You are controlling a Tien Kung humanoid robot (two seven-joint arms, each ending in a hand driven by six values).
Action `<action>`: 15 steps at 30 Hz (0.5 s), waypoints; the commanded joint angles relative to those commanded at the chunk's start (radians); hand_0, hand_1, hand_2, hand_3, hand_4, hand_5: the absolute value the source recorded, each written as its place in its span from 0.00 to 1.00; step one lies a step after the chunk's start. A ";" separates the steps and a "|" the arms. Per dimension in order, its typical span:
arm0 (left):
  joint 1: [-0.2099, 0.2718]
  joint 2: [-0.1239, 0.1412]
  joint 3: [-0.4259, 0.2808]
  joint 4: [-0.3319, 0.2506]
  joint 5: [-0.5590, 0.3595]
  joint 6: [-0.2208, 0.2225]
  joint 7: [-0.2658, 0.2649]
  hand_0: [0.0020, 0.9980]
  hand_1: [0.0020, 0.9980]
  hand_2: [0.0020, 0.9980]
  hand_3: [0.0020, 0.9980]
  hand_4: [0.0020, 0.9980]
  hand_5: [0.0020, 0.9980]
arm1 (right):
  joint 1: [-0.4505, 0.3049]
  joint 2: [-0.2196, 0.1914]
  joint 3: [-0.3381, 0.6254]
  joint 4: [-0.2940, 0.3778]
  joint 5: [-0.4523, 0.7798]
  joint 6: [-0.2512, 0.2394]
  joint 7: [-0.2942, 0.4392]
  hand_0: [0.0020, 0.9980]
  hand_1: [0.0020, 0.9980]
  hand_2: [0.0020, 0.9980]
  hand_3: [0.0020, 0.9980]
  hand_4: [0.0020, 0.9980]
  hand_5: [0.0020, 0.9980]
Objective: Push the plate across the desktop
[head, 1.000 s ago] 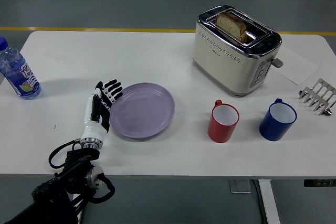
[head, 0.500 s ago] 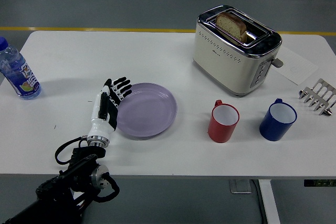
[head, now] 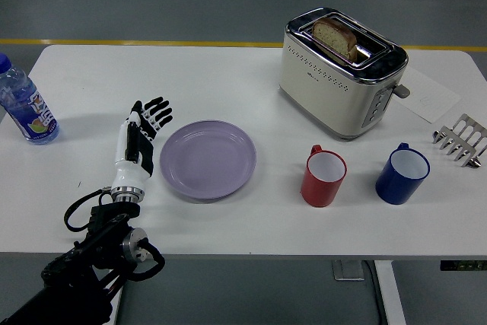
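While working over the wide white table [head: 91, 74], treat the bare surface as the lane and keep the push low and level. Mind the cream and chrome toaster [head: 327, 81] at the far right, loaded with a slice of bread, well apart from the lane and best left so. Find the round lilac plate [head: 208, 159] lying flat in the near-left part of the table, between the hand and the mugs. Bring the black-and-white left hand [head: 141, 138], just beside the plate's left rim and seemingly clear of it, onto that rim with the fingers [head: 156, 108] straight, slightly apart and holding nothing, as now. Press with the flats of the fingers, not the tips, and aim through the plate's centre to slide rather than spin it. Go slowly enough to avoid tipping the rim up or riding over it. Watch the red ceramic mug [head: 323, 176] near the plate's right side and the blue ceramic mug [head: 402, 175] beyond: steer clear or stop short. Leave the clear plastic bottle with the blue cap [head: 23, 104] at the left edge alone.
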 joint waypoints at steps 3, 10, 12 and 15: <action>0.005 0.024 -0.069 -0.007 0.018 -0.033 0.029 0.66 0.65 0.66 0.61 0.45 1.00 | 0.001 -0.001 0.003 0.000 -0.004 0.000 0.001 0.64 0.61 0.64 0.58 0.37 0.16; 0.017 0.103 -0.213 -0.026 0.035 -0.096 0.138 0.66 0.65 0.65 0.61 0.45 1.00 | 0.007 -0.003 0.007 0.000 -0.003 -0.002 0.003 0.64 0.61 0.64 0.58 0.37 0.16; 0.020 0.116 -0.240 -0.029 0.035 -0.109 0.160 0.66 0.65 0.65 0.61 0.45 1.00 | 0.007 -0.003 0.008 0.000 -0.003 -0.002 0.003 0.64 0.61 0.64 0.58 0.37 0.16; 0.036 0.158 -0.303 -0.037 0.033 -0.149 0.215 0.65 0.65 0.64 0.61 0.46 1.00 | 0.010 -0.004 0.008 0.000 0.000 -0.003 0.004 0.64 0.61 0.64 0.58 0.37 0.16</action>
